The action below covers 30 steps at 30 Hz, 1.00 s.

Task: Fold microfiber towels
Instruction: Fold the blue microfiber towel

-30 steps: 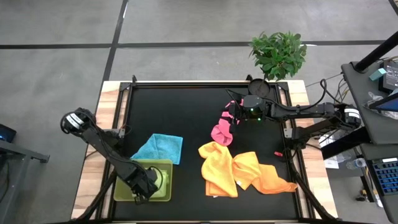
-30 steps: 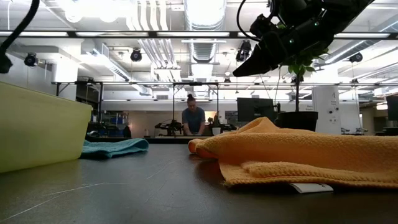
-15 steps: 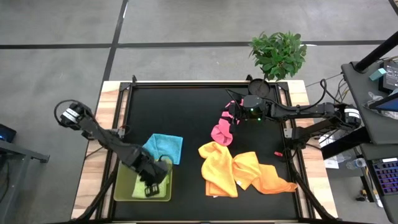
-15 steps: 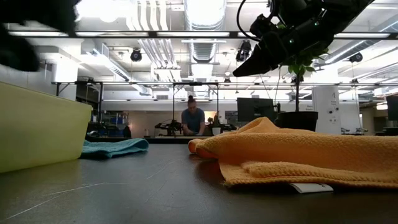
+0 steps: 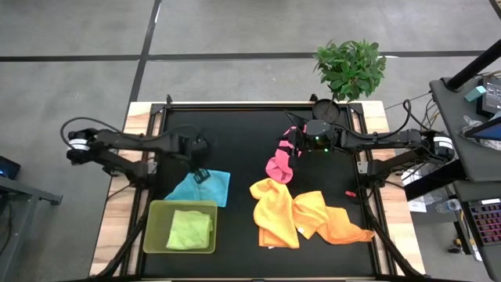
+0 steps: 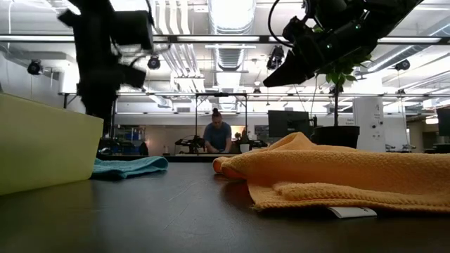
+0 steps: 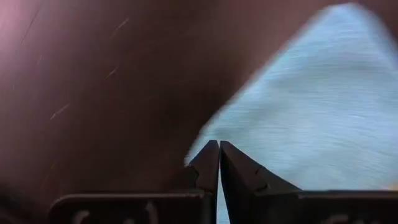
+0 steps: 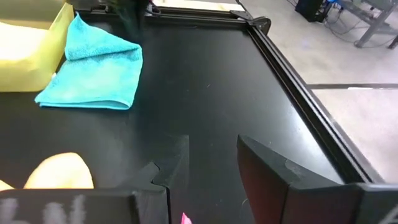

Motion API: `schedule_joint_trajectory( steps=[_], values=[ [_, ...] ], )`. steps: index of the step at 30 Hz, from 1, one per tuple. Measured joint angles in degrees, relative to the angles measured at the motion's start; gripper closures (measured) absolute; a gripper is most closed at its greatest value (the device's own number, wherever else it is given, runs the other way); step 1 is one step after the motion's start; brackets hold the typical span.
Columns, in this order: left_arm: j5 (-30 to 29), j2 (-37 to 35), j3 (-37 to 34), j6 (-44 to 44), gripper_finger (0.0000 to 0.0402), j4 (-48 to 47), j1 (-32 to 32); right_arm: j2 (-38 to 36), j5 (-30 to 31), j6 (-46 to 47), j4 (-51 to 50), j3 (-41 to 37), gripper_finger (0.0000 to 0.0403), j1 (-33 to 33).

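A light blue towel (image 5: 205,188) lies folded on the black table, just beyond the lime-green tray (image 5: 150,227). A folded lime green towel (image 5: 190,229) rests in the tray. My left gripper (image 5: 200,171) hangs shut over the blue towel's far corner (image 7: 298,112), pointing down. A crumpled pink towel (image 5: 279,166) lies at mid table, and my right gripper (image 5: 291,147) stands open above its far end. A yellow towel (image 5: 274,210) and an orange towel (image 5: 333,221) lie heaped together near the front right.
A potted plant (image 5: 350,66) stands at the table's far right corner. A raised metal frame (image 8: 292,81) rims the table. Bare black table (image 5: 227,137) stretches between the two grippers. Beyond the table a person (image 6: 218,133) stands in the room.
My left gripper has come up out of the tray and swung toward the table's far edge, turning as it went. It now hangs over the blue towel. The lime green towel stays folded in the tray. My right arm has kept still.
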Motion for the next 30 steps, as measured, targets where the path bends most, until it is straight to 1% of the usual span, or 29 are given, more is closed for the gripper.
schedule_joint_trajectory(
  steps=[3, 6, 13, 16, 18, 21, 24, 27, 30],
  values=[
    [0.94, 0.29, -2.19, 1.24, 0.0386, 0.57, 4.41, 0.00, 0.00, 1.42, -0.01, 0.00, 0.0275, -0.01],
    [2.32, 0.66, -2.82, 1.23, 0.0350, 0.74, 6.28, 0.00, 0.00, 2.48, -0.01, 0.00, 0.0275, -0.01],
    [2.86, 2.67, -6.33, -5.21, 0.0243, 2.56, 6.39, 0.00, 0.00, 3.87, -0.01, 0.00, 0.0275, -0.01],
    [3.12, 3.96, -7.34, -6.06, 0.0212, 3.71, 5.97, 0.21, 0.00, 3.91, -0.01, 0.00, 0.0275, 0.04],
    [3.91, 4.64, -7.79, -5.53, 0.0201, 5.05, 5.91, 0.57, 0.00, 3.91, -0.02, 0.00, 0.0275, 0.04],
    [5.43, 5.82, -8.50, -3.19, 0.0198, 7.50, 5.91, 1.40, 0.00, 4.14, 0.00, 0.00, 0.0275, 0.04],
    [5.50, 6.65, -8.40, -0.62, 0.0203, 9.07, 5.91, 2.47, 0.04, 4.22, -0.01, 0.00, 0.0275, 0.01],
    [5.48, 7.04, -7.83, 3.13, 0.0230, 10.29, 5.92, 4.06, 0.07, 3.40, 0.61, 0.00, 0.0275, -0.08],
    [5.46, 7.14, -7.07, 6.73, 0.0278, 11.56, 6.40, 6.28, 0.13, 2.85, 3.11, 0.00, 0.0275, -0.12]
  ],
)
